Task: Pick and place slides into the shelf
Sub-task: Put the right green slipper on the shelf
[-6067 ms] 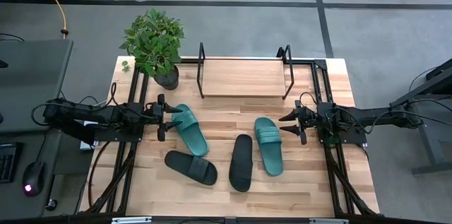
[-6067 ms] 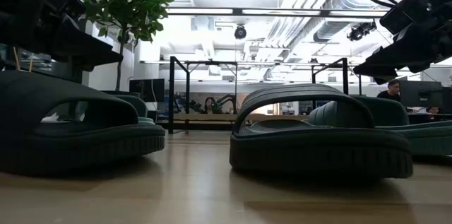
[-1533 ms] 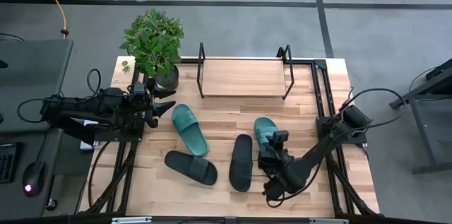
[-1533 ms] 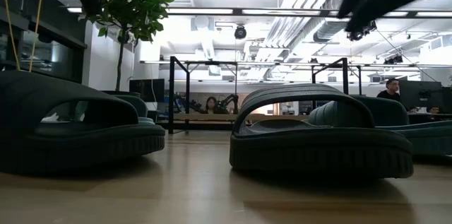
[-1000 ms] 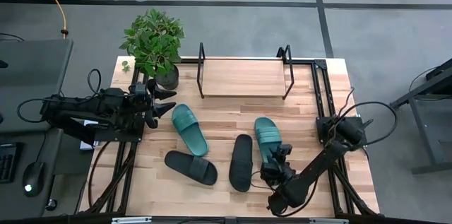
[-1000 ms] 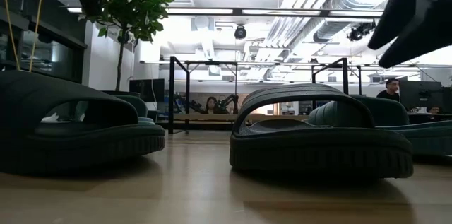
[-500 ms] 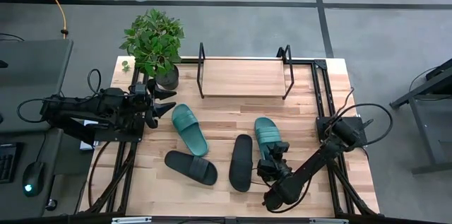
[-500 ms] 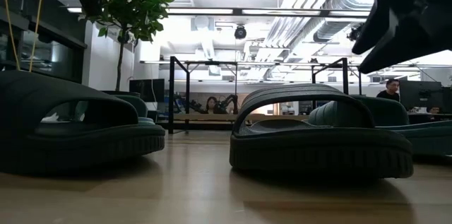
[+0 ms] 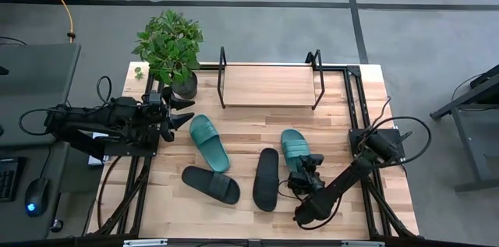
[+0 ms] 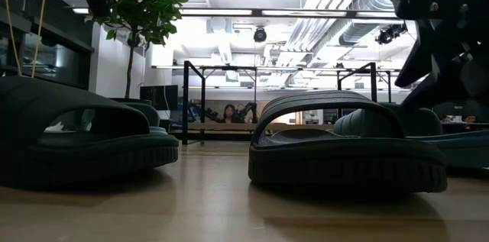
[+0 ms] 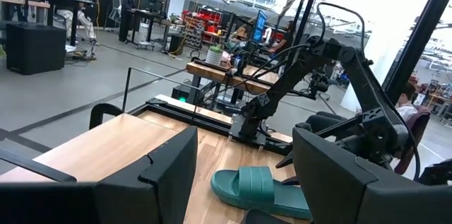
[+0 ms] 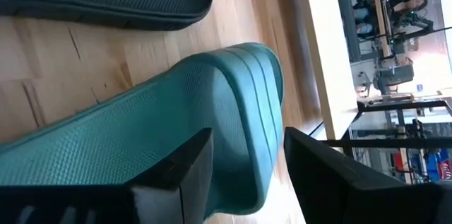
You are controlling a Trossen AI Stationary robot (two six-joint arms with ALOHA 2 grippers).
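Four slides lie sole-down on the table: a teal one (image 9: 209,142) at left, a black one (image 9: 210,185) near it, a black one (image 9: 266,178) in the middle and a teal one (image 9: 295,155) at right. The shelf (image 9: 269,86) stands at the far edge with a bare board. My right gripper (image 9: 301,172) is open, slanting down over the right teal slide's near end (image 12: 212,132). One finger (image 12: 173,174) stands above the footbed, the other (image 12: 332,174) beyond the slide's side edge, with the ribbed strap (image 12: 251,90) ahead of them. My left gripper (image 9: 187,111) waits open at the table's left, held level.
A potted plant (image 9: 171,48) stands at the far left corner beside the shelf. Black rails (image 9: 355,122) run along both table sides. My right arm's wrist (image 9: 306,214) hangs near the table's front edge. Bare wood (image 9: 249,126) lies between the shelf and the slides.
My right gripper has come down toward the near end of the right teal slide, staying open; in the low view it has sunk from the upper right corner. The slides have kept still, and my left arm has risen.
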